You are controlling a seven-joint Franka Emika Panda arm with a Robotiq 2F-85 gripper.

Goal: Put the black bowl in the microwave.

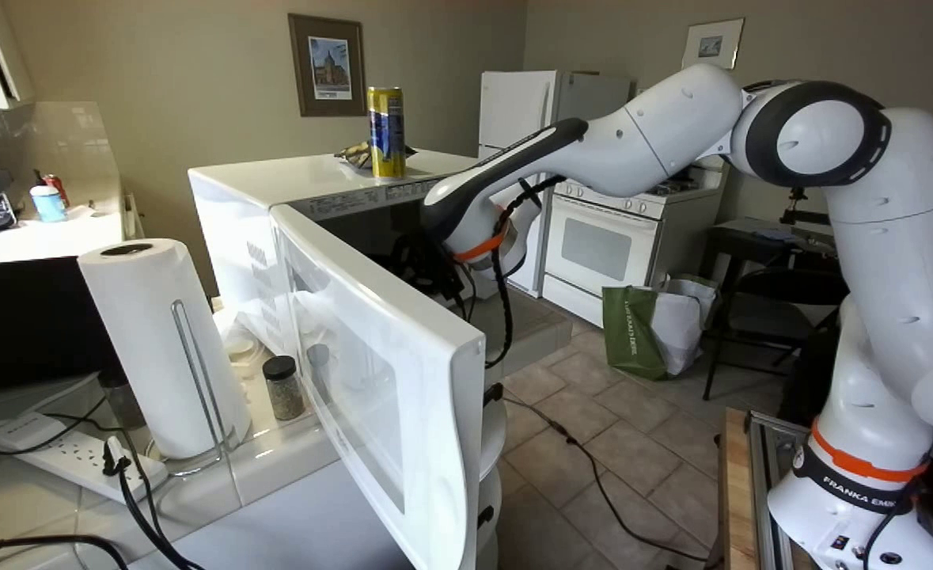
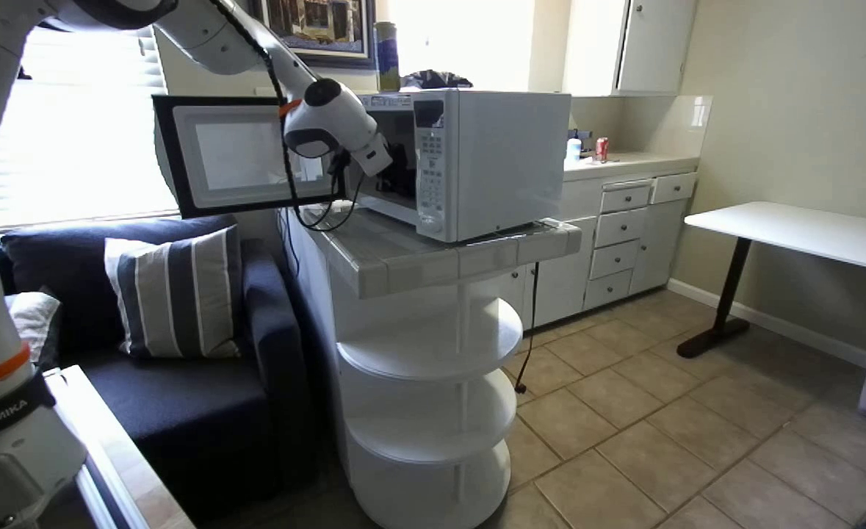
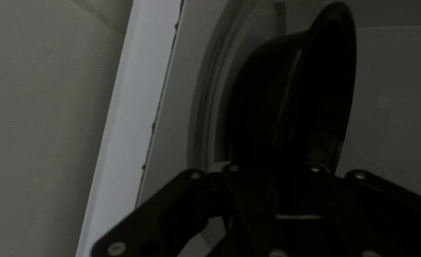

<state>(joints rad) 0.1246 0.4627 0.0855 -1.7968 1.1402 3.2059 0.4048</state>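
Observation:
The white microwave stands on the counter with its door (image 1: 403, 372) wide open; its side (image 2: 510, 162) shows in an exterior view and its front edge (image 3: 124, 103) in the wrist view. My gripper (image 1: 422, 265) is inside the dark cavity in both exterior views (image 2: 401, 175). In the wrist view the black bowl (image 3: 260, 96) is in the cavity, beside the round turntable ring (image 3: 205, 107), its opening facing right in the picture. My gripper (image 3: 276, 153) is partly open at the bowl's near wall; its fingertips are lost in darkness. I cannot tell whether the bowl touches the turntable.
A yellow-blue can (image 1: 387, 134) and a crumpled bag (image 2: 436, 79) sit on the microwave. A paper towel roll (image 1: 165, 348) and a spice jar (image 1: 282, 388) stand beside the open door. A black cable (image 2: 289, 169) hangs in a loop from the arm.

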